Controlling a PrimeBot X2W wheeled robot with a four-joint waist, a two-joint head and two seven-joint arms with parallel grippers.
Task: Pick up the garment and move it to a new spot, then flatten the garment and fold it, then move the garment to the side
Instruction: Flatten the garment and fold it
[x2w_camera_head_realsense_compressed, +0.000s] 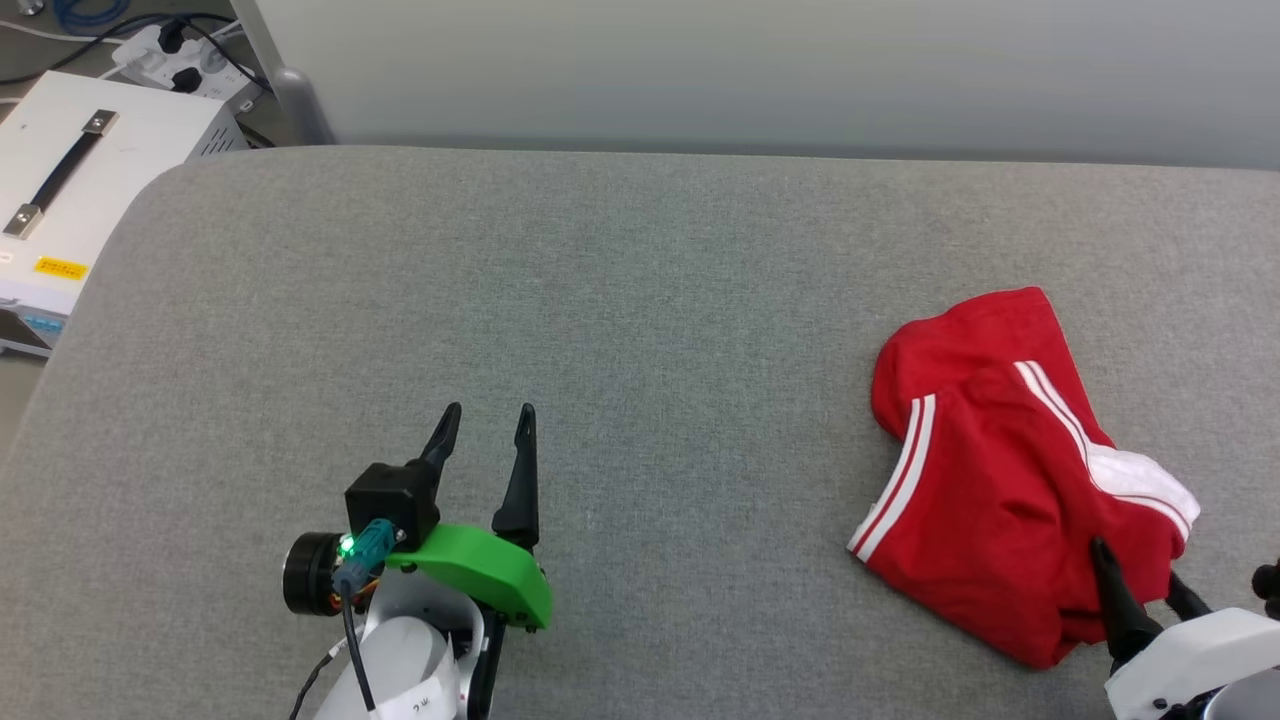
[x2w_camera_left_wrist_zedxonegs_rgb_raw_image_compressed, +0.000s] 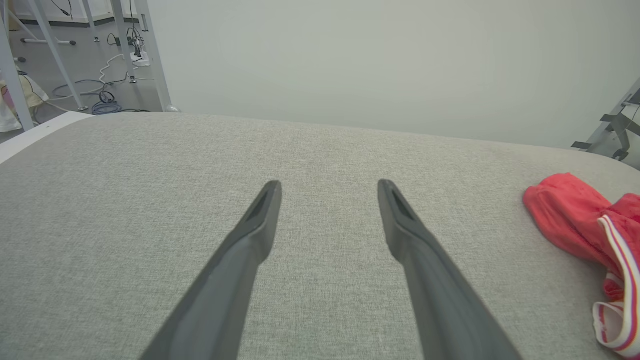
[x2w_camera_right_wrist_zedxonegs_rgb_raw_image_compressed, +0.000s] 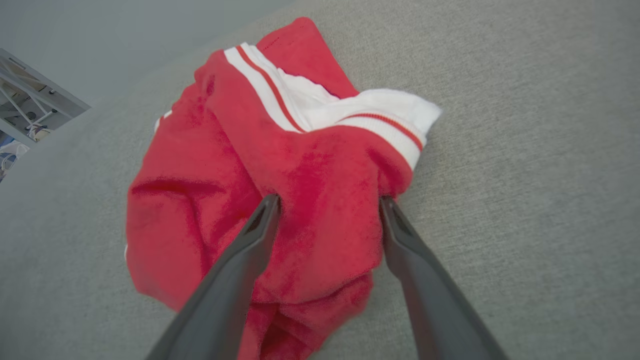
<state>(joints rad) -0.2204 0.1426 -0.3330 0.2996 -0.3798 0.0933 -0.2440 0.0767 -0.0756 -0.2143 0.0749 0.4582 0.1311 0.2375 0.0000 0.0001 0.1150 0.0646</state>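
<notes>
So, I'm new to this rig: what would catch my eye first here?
The red garment, crumpled at the right of the grey surface, stands out most. The right gripper is open, straddling a bunched fold at the garment's near edge. The left gripper, also open, hangs over bare surface well to the left.

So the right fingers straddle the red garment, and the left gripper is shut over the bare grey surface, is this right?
Not quite: the left gripper is open, as the left wrist view shows. The rest is right.
</notes>
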